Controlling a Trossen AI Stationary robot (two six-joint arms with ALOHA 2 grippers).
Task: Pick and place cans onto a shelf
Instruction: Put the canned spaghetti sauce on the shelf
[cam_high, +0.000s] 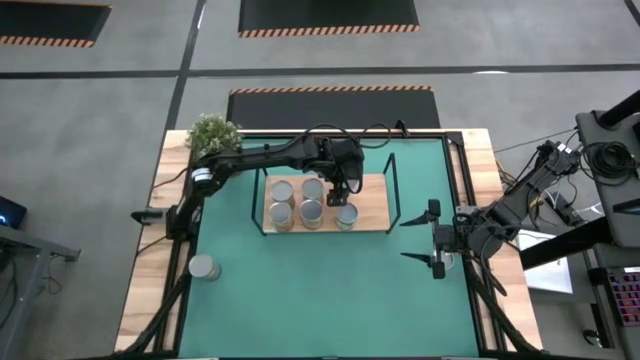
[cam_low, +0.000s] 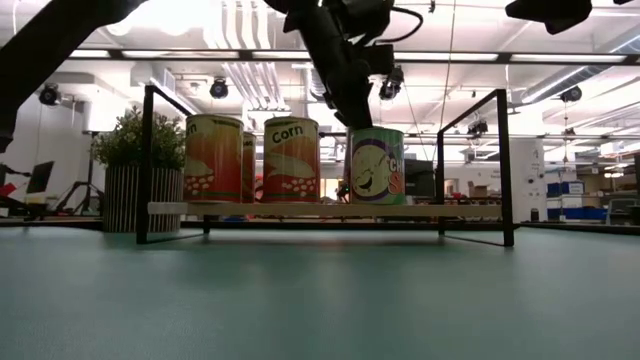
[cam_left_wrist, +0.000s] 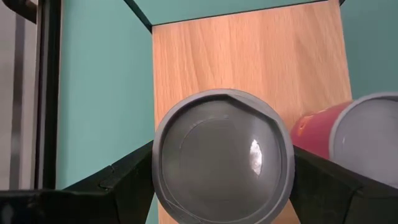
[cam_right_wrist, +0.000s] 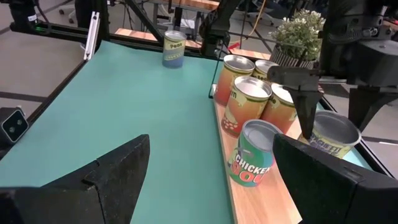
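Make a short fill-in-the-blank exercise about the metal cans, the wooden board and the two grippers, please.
1. The left gripper is shut on a grey round-topped metal can over the light-brown wooden ___ board.
2. The right gripper waits over the green table mat, its fingers ___.
3. One lone silver can stands on the mat, on the ___ arm's side of the table.

Missing words: shelf; open; left.
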